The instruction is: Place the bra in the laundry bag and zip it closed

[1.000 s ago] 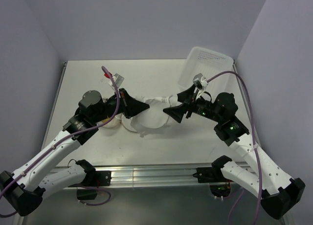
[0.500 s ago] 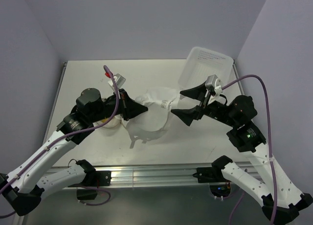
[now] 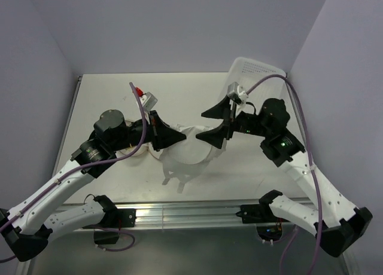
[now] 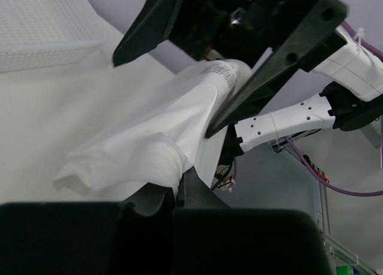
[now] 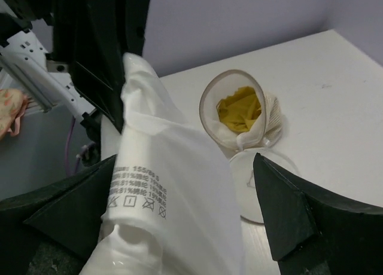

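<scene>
Tabletop [image 3: 108,95] white, walls [image 3: 179,30] lilac; left jaws clench bra [image 3: 187,152], right jaws spread.

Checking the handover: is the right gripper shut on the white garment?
No, the right gripper stands wide open, fingers either side of the white garment.

Care print [image 5: 137,194] on white bra [image 5: 179,149]: "155", "81%", "19%", washing symbols.
</scene>
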Tool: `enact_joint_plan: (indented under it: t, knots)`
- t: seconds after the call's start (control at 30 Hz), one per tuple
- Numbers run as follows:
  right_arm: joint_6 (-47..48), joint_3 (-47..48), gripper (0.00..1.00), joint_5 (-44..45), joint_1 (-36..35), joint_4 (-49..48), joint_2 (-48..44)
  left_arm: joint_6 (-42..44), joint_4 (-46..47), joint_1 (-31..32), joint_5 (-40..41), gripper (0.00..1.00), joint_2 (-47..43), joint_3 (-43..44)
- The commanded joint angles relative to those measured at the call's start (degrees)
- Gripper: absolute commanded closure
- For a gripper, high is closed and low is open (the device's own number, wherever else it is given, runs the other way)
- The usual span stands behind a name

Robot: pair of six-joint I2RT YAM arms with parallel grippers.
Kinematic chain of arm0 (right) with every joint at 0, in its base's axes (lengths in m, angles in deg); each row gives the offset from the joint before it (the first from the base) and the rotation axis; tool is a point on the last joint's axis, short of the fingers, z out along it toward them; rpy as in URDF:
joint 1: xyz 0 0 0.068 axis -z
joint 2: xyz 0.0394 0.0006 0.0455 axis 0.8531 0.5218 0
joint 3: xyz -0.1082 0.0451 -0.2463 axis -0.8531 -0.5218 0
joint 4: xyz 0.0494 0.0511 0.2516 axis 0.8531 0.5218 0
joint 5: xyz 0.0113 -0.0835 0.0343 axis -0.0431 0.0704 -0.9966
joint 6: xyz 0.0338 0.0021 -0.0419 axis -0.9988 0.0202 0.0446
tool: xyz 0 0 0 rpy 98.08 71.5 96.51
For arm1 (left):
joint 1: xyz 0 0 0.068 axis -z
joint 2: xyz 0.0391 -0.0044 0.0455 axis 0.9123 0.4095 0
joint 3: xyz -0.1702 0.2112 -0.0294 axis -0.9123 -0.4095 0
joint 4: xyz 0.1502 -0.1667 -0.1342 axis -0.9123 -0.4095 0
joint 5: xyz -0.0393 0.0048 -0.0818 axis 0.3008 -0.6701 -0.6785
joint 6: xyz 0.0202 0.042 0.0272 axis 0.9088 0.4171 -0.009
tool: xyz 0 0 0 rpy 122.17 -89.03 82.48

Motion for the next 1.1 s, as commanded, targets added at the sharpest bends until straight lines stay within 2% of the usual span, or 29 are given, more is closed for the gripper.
enact_joint_plan:
  t: [0.0,0.07,0.27,0.4,0.53,0.6,0.63,0.67,0.7,0.73,0.77,0.8,0.83,0.9,0.93,1.03,1.07]
  knots:
    - [-3.14,-2.57,0.05,-7.76,-0.21,-6.54,2.37,0.96,3.4,0.44,-1.3,1.0,-0.98,0.61]
    - [-6.9,-4.95,0.06,-10.57,-0.38,-12.41,1.68,1.14,3.22,0.35,0.54,1.0,-1.42,0.26]
    - [-15.26,-11.73,0.07,-12.26,-2.23,-21.57,-0.88,1.58,3.74,1.32,5.91,1.0,-1.95,-1.06]
    - [-15.8,-12.7,0.09,-8.93,-4.34,-22.11,-0.97,0.87,6.12,2.2,7.4,1.0,-1.86,-2.03]
    - [-17.12,-12.43,0.18,-6.02,-5.13,-22.2,0.0,0.96,6.3,2.73,9.59,1.0,-2.04,-2.38]
    - [-18.35,-12.26,0.31,-4.62,-5.22,-22.29,0.61,0.96,6.38,2.81,11.78,1.0,-2.21,-2.91]
    - [-18.44,-12.17,0.6,-2.44,-5.31,-21.33,0.88,1.05,6.12,2.81,12.67,0.99,-2.56,-3.08]
    - [-18.18,-12.0,0.71,-1.37,-5.31,-20.28,0.88,1.14,5.51,2.81,14.33,0.93,-2.83,-3.09]
    - [-17.65,-11.65,0.79,-0.14,-5.31,-19.31,0.88,1.31,4.63,2.81,18.35,0.74,-3.09,-3.09]
    - [-17.21,-11.56,0.93,1.09,-5.39,-18.0,0.88,1.49,3.58,2.81,20.74,0.64,-3.96,-2.91]
    - [-17.38,-11.55,0.99,2.75,-5.31,-17.98,0.88,1.66,0.87,2.81,23.29,0.55,-4.32,-2.47]
    - [-17.65,-11.64,1.0,3.29,-5.22,-18.16,0.97,1.58,-0.98,2.81,26.44,0.4,-4.93,-2.12]
    - [-18.08,-11.47,1.0,3.82,-5.22,-18.42,1.14,1.32,-3.26,2.81,35.0,0.33,-5.11,-1.77]
    - [-18.7,-10.42,1.0,6.1,-5.04,-18.42,2.2,-0.69,-9.77,2.55,44.01,0.22,-5.38,-1.5]
    - [-19.31,-10.06,1.0,6.89,-5.13,-18.42,2.37,-1.58,-11.62,1.94,49.62,0.22,-6.16,-1.76]
    - [-20.46,-8.83,1.0,11.37,-5.13,-18.42,3.17,-5.18,-15.76,-1.92,52.57,0.23,-9.84,-4.83]
    - [-20.9,-8.74,1.0,12.6,-5.13,-18.6,3.34,-5.97,-16.55,-4.98,53.97,0.24,-10.73,-6.84]
